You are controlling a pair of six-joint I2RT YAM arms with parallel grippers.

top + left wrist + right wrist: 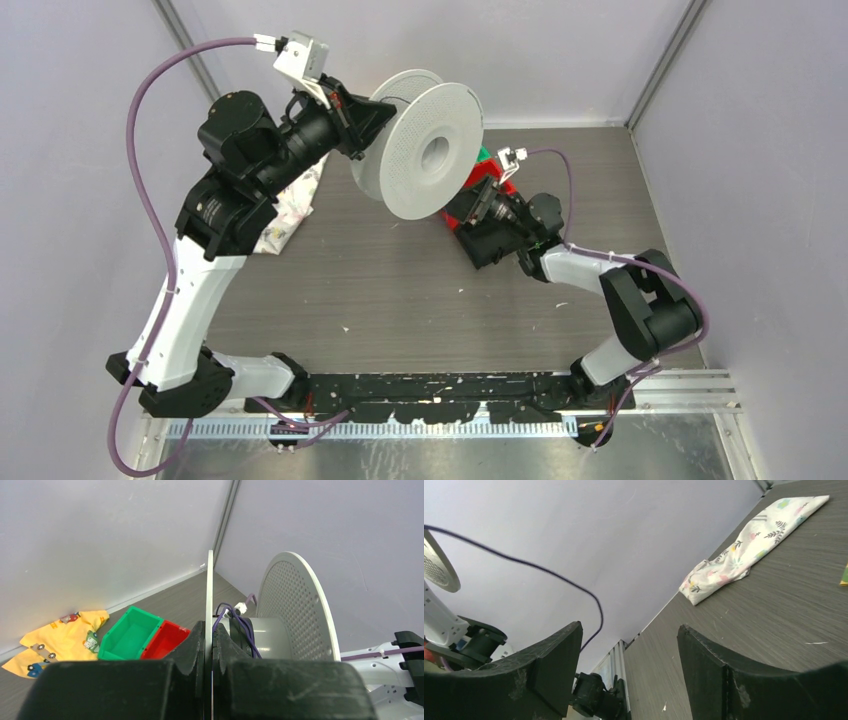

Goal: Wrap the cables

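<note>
My left gripper (362, 122) is shut on one flange of a large white spool (425, 150) and holds it raised above the table. In the left wrist view the jaws (209, 630) clamp the thin flange edge (209, 590), and dark purple cable (242, 625) lies in a few turns on the grey hub. My right gripper (480, 205) sits low beside and under the spool. In the right wrist view it (629, 630) is open and empty. A thin strand of cable (549, 575) arcs across that view and drops behind the left fingertip (559, 650).
A green bin (130, 635) and a red bin (167, 637) stand side by side at the back, under the spool. A yellow printed cloth (60, 640) lies near the back wall. A white patterned cloth (290, 215) lies under my left arm. Walls enclose the table on three sides.
</note>
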